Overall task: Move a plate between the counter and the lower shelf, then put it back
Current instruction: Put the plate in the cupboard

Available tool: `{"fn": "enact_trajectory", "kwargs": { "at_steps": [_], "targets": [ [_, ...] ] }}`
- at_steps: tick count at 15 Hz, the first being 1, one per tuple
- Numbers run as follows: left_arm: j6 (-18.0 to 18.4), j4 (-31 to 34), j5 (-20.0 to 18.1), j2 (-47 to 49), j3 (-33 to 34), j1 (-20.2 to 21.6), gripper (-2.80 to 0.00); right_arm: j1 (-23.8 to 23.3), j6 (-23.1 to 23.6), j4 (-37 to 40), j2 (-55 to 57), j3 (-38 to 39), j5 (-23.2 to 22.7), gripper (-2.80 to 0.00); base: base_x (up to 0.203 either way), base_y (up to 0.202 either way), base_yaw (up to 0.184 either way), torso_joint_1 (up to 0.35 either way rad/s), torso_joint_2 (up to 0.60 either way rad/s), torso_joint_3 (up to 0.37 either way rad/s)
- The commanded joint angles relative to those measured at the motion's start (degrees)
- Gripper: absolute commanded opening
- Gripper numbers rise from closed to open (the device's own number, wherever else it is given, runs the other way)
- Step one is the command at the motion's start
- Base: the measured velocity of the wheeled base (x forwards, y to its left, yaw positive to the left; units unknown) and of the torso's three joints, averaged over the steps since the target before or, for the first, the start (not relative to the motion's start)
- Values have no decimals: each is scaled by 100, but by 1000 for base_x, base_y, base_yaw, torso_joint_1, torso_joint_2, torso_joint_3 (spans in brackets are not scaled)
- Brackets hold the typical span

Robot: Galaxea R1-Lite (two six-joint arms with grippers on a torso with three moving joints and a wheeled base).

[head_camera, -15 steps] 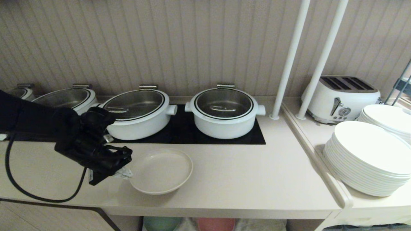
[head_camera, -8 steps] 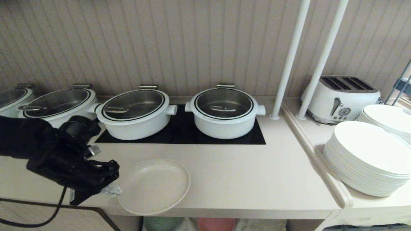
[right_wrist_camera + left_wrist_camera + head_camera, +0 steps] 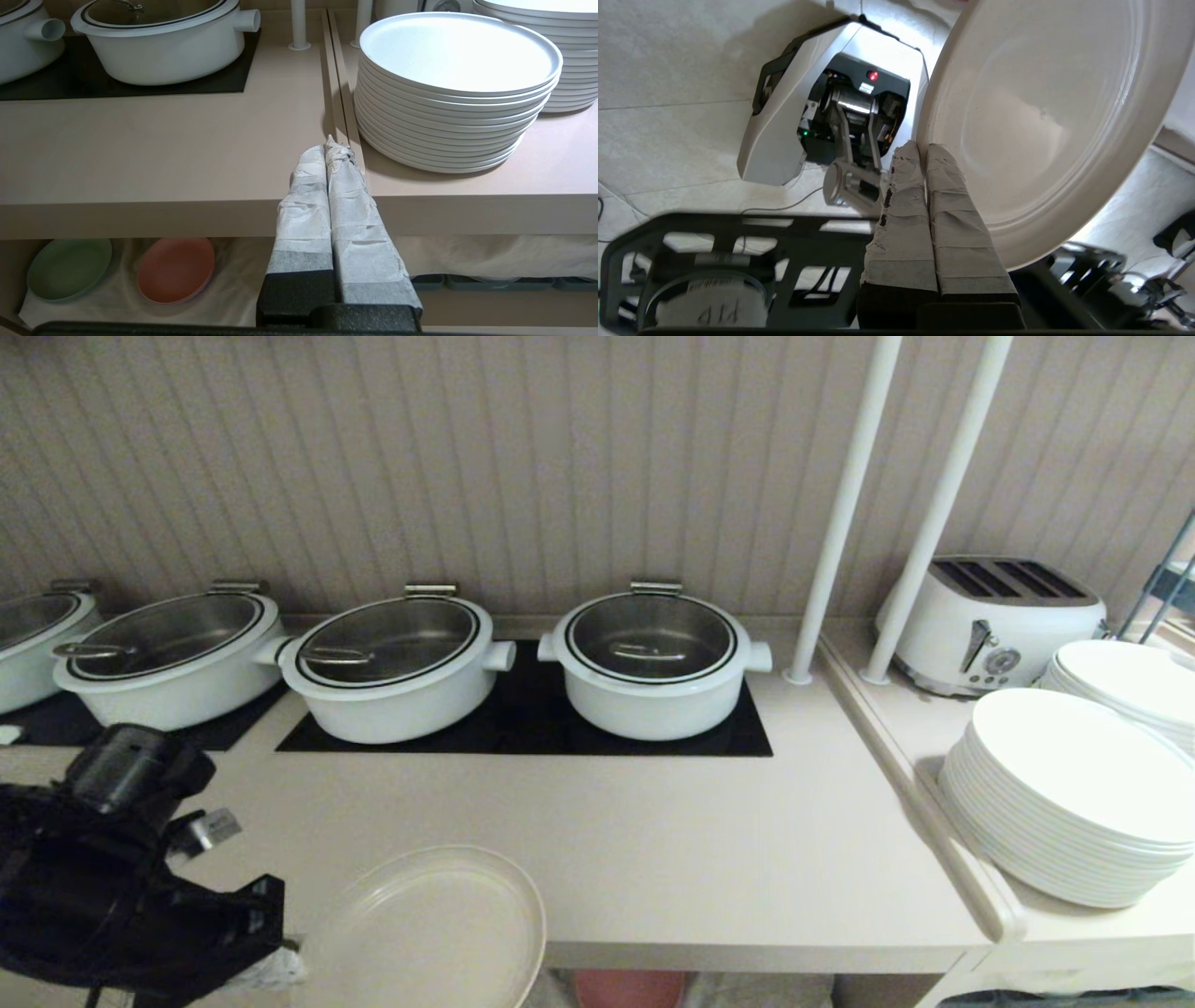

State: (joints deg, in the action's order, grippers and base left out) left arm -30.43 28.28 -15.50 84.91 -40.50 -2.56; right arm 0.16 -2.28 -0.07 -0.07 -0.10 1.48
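Observation:
The cream plate hangs over the front edge of the counter, at the lower left of the head view. My left gripper is shut on its left rim. In the left wrist view the taped fingers pinch the rim of the plate, with floor and the robot's base behind. My right gripper is shut on nothing, held in front of the counter edge and outside the head view. Below the counter, the lower shelf shows a white cloth.
White pots stand on black hob panels at the back. Two white poles, a toaster and stacks of white dinner plates are on the right. A green plate and a pink plate lie on the shelf cloth.
My left gripper has drawn the plate from the middle of the counter toward me and to the left, until it overhangs the front edge. The right arm has stayed still.

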Motion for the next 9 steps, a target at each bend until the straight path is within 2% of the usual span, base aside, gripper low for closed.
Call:
{"fn": "enact_trajectory", "kwargs": {
  "at_steps": [1,3,6,9],
  "targets": [
    [111,21,-5,-508,347,1,-280,2,-1,-1,7,1,2,-280,0,0,0,0,0,0],
    [321,98,2,-853,576,1,-280,2,-1,-1,7,1,2,-280,0,0,0,0,0,0],
    [879,641,-13,-1330,839,1,-280,2,-1,-1,7,1,2,-280,0,0,0,0,0,0],
    [971,785,-111,-1577,1027,1,-280,2,-1,-1,7,1,2,-280,0,0,0,0,0,0]
  ]
}}
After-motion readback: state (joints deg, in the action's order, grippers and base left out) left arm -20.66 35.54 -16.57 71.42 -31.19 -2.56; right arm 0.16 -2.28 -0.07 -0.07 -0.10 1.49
